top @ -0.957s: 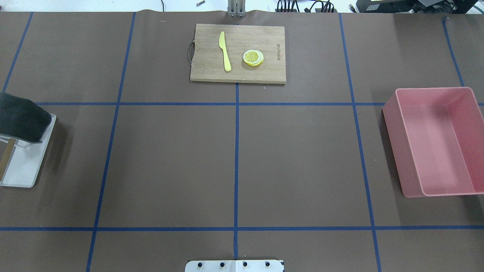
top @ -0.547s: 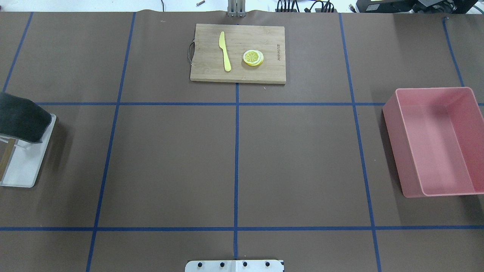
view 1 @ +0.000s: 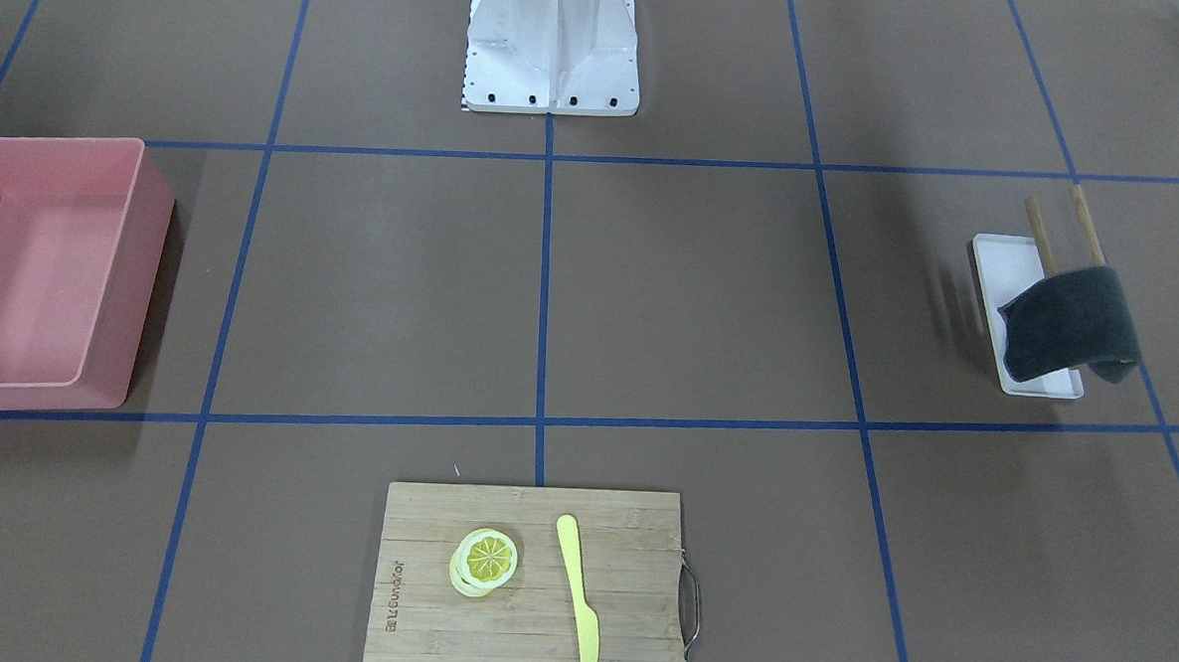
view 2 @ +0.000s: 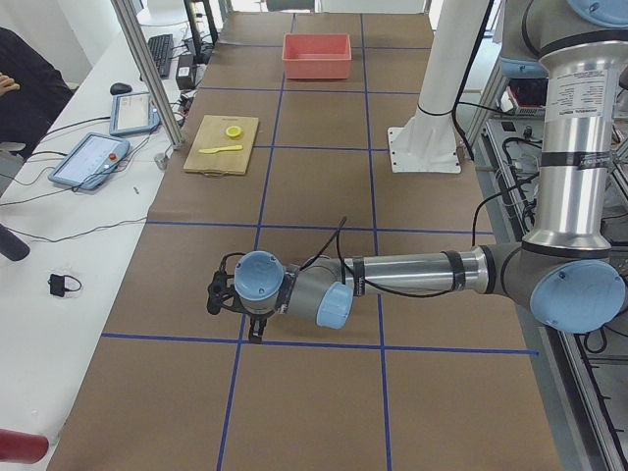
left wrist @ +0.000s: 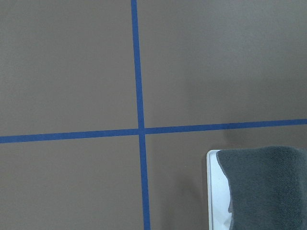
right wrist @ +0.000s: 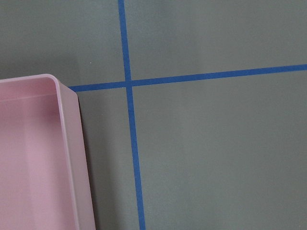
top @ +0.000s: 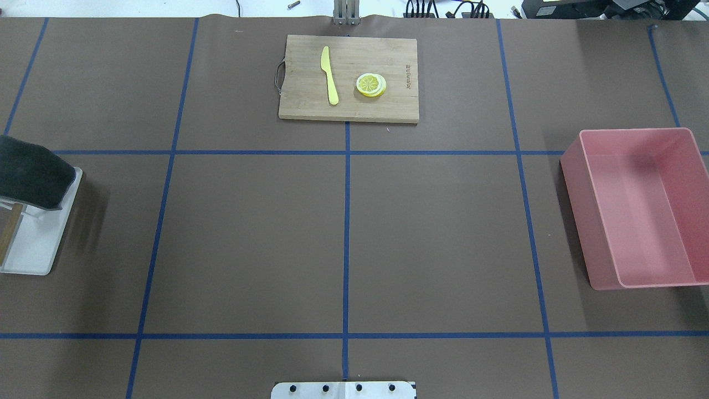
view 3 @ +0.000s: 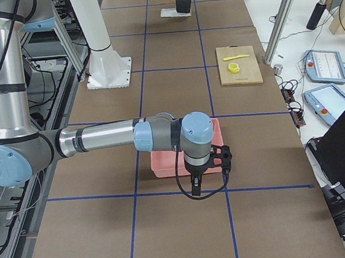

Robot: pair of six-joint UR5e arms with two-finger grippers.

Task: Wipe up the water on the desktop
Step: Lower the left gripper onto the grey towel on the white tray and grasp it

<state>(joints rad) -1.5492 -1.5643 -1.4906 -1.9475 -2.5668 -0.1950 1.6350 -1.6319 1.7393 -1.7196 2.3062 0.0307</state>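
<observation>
Two blue tape lines [left wrist: 140, 132] cross on the brown desktop [left wrist: 67, 62]. Down at five o'clock, a dark grey cloth [left wrist: 268, 187] lies over the white tray [left wrist: 213, 191].

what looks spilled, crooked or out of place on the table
Nothing stands out. No puddle shows on the desktop, though a thin film could be missed. The dark cloth hangs above the white tray, the knife and lemon slices lie on the cutting board, the pink bin sits upright.
</observation>
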